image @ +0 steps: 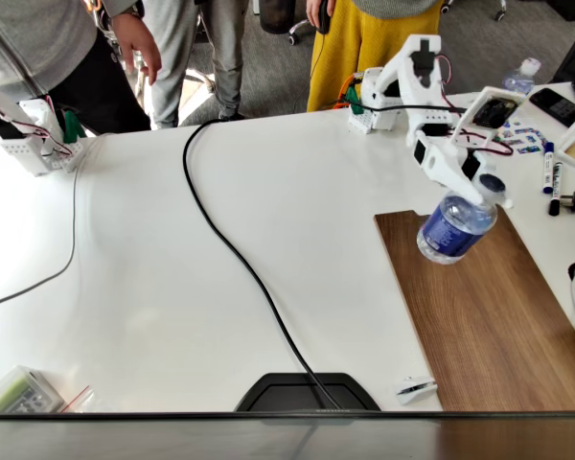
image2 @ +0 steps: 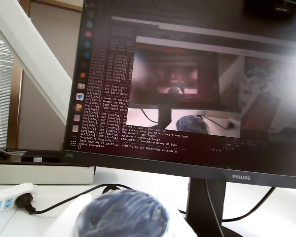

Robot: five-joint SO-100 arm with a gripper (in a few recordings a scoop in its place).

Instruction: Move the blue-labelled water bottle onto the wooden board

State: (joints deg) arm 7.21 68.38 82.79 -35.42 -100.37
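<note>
Gripper (image: 481, 189) clamped near the top of the blue-labelled water bottle (image: 455, 228), holding it tilted above the far-left corner of the wooden board (image: 494, 316); carrying is under way, I reckon; next comes lowering it upright, then letting go.

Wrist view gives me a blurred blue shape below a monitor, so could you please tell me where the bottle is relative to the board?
Observer: In the fixed view the blue-labelled water bottle hangs tilted over the wooden board, near its far left corner.
Operator: Thank you. What is holding it?
Observer: The gripper is shut on its top end, with the base pointing down and left.
</note>
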